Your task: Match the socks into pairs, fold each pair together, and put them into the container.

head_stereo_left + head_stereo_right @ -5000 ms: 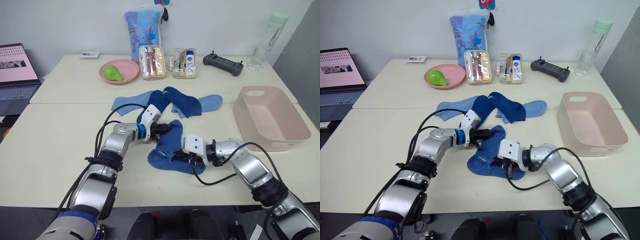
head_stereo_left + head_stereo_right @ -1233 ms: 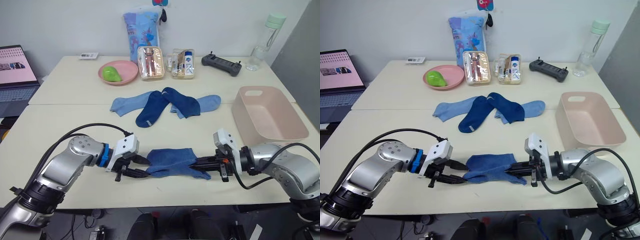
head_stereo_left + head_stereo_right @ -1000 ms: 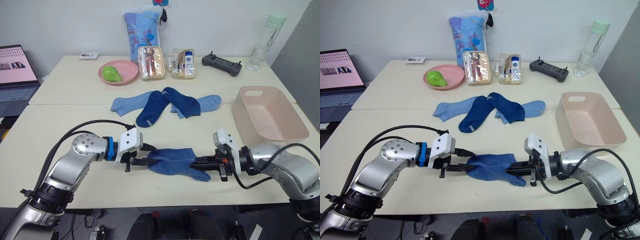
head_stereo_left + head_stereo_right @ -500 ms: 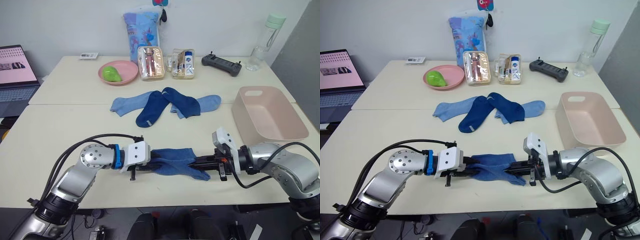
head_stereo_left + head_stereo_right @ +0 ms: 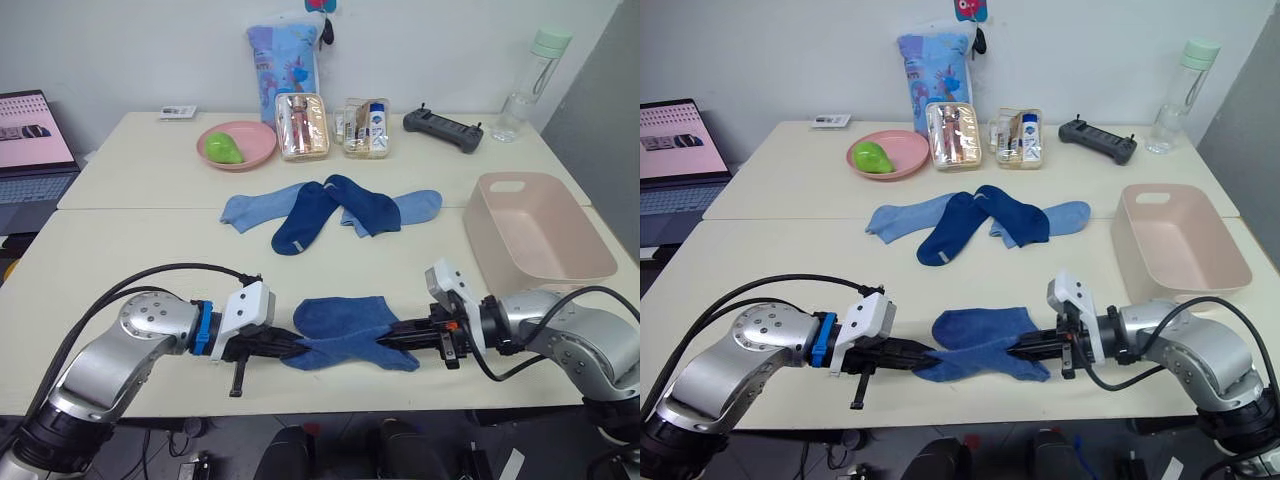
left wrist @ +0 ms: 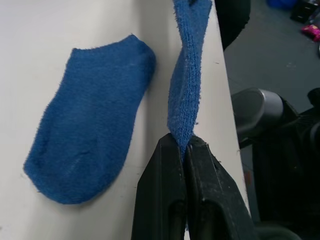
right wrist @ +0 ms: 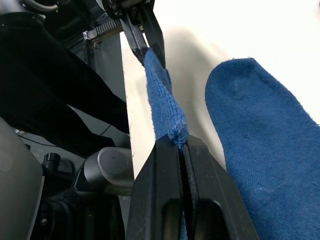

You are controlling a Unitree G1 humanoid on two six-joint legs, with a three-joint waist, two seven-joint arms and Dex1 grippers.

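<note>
A medium-blue sock (image 5: 338, 354) is stretched in a twisted strip between my two grippers, close to the table's front edge. My left gripper (image 5: 287, 347) is shut on its left end (image 6: 183, 131). My right gripper (image 5: 386, 343) is shut on its right end (image 7: 172, 131). A matching blue sock (image 5: 342, 314) lies flat just behind it, also visible in the wrist views (image 6: 90, 142) (image 7: 265, 120). Several more socks, light blue (image 5: 252, 208) and dark blue (image 5: 308, 216), lie in a loose row at mid-table. The pink container (image 5: 601, 241) stands to the right with nothing showing inside.
At the back stand a pink plate (image 5: 262, 148) holding a green object, two clear pouches (image 5: 303, 125), a patterned blue bag (image 5: 285, 55), a black controller (image 5: 444, 128) and a bottle (image 5: 528, 80). A laptop (image 5: 30, 140) sits far left.
My left gripper has drawn back to the left and toward the front edge. The sock it holds now stretches between both grippers, uncovering the second blue sock lying flat behind.
</note>
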